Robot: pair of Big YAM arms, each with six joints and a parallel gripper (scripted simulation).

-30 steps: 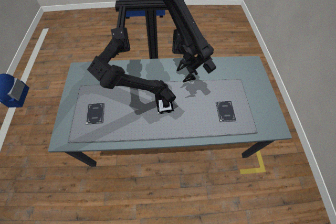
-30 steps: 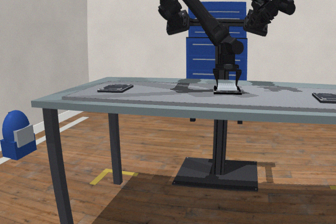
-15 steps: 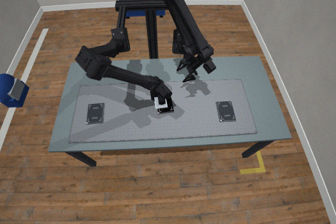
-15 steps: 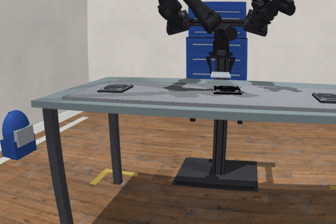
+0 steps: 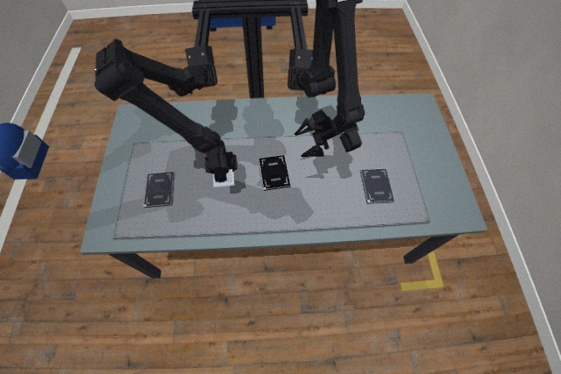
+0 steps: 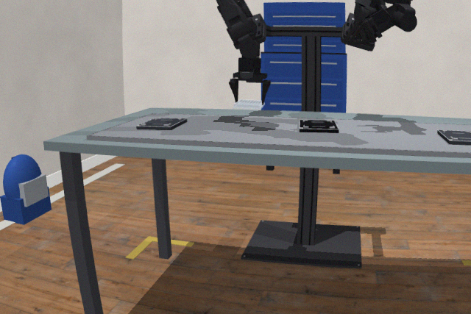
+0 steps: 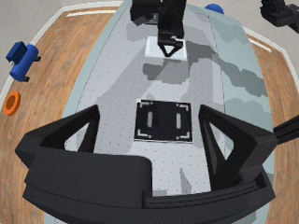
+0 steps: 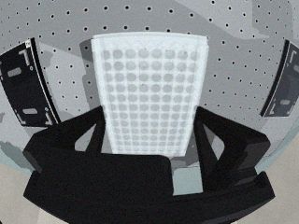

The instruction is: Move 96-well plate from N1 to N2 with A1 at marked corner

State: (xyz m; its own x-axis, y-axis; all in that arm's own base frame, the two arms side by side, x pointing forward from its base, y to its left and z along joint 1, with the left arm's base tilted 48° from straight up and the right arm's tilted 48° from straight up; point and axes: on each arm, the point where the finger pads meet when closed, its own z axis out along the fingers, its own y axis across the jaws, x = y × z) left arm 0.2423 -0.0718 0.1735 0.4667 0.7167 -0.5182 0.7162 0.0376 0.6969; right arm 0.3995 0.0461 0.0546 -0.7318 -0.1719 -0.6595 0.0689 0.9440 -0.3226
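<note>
The white 96-well plate point(image 5: 223, 183) point(image 6: 248, 106) point(image 7: 152, 48) point(image 8: 145, 93) is off the board, roughly level, between the middle nest and N2. My right gripper point(image 6: 249, 102) point(image 8: 149, 110) is shut on it by its two long sides. Which corner is A1 I cannot tell. Nest N2 point(image 5: 159, 189) point(image 6: 161, 124) point(image 8: 285, 89), at the left in the top view, is empty. Nest N1 point(image 5: 377, 186) point(image 6: 456, 136), at the right there, is empty. My left gripper point(image 5: 300, 145) point(image 7: 149, 110) is open and empty, above the board between N1 and the middle nest.
A third, empty nest point(image 5: 274, 172) point(image 6: 319, 129) point(image 7: 163, 120) point(image 8: 19, 89) lies in the middle of the perforated board point(image 5: 330, 207). The post point(image 5: 252, 57) carrying both arms stands behind the table point(image 5: 408, 111). The left arm stays on the N1 side, clear of the plate.
</note>
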